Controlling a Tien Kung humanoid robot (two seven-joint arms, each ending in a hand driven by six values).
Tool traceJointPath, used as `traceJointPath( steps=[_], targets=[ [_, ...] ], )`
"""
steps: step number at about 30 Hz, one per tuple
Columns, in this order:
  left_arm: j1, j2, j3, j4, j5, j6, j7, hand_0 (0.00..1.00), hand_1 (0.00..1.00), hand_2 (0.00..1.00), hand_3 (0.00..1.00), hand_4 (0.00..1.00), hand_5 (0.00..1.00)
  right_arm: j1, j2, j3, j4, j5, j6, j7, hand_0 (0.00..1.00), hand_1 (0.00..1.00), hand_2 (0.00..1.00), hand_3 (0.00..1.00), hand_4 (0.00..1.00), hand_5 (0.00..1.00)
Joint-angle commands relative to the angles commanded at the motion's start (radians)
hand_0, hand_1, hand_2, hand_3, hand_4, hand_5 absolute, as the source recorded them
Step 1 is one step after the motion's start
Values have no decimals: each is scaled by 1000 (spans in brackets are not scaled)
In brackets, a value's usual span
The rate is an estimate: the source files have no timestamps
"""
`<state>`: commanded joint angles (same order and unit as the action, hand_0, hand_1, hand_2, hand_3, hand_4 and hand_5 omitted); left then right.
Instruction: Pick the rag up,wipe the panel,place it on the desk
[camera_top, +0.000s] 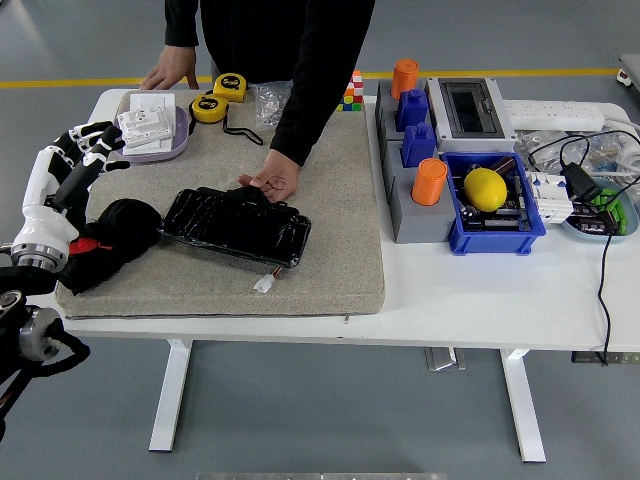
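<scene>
Left hand (78, 150) is what I'm steering, and it sits at the left edge of the frame with its fingers spread and nothing in them, hovering above and a little beyond the rag (112, 240). That rag is a dark bundle with a red patch on its left side, lying on the grey mat (330, 210) in the lower left, just beside the left end of the black panel (237, 226). The right hand is out of the picture. At the top of the frame stands a person, whose one hand (270, 180) rests on the far edge of the panel, apparently steadying it, while their other hand (170, 75) rests on the table (480, 295) near the purple tray (150, 145). As I judge it, the step is the pickup, and it is not yet made. I'd bring the palm back toward the lower right and down over the fat middle of the bundle, then close all the fingers deep into the cloth so a good wad comes up instead of one loose fold. I would come in from the left side, away from the panel, so I don't knock it or crowd the person's fingers.
</scene>
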<state>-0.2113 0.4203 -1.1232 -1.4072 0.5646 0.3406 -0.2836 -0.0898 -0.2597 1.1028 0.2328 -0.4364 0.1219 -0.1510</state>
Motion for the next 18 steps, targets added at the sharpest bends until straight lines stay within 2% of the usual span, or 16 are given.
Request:
traceJointPath(
  steps=[3, 9, 12, 18],
  targets=[
    [8, -18, -18, 14, -10, -26, -4, 448, 640, 602, 566, 789, 340, -2, 2, -3, 0, 0, -1, 0, 740, 654, 696, 610, 998, 545],
    [23, -37, -42, 12, -3, -67, -1, 440, 620, 565, 569, 785, 320, -2, 2, -5, 1, -2, -1, 0, 742, 654, 696, 610, 998, 546],
    [25, -36, -46, 8, 0, -69, -1, 440, 620, 565, 569, 785, 320, -1, 0, -6, 2, -4, -2, -1, 742, 654, 696, 610, 998, 546],
    [26, -17, -52, 2, 7, -69, 5, 441, 598, 557, 564, 785, 316, 1, -5, -11, 3, -5, -2, -2, 741, 654, 696, 610, 998, 547]
  ],
)
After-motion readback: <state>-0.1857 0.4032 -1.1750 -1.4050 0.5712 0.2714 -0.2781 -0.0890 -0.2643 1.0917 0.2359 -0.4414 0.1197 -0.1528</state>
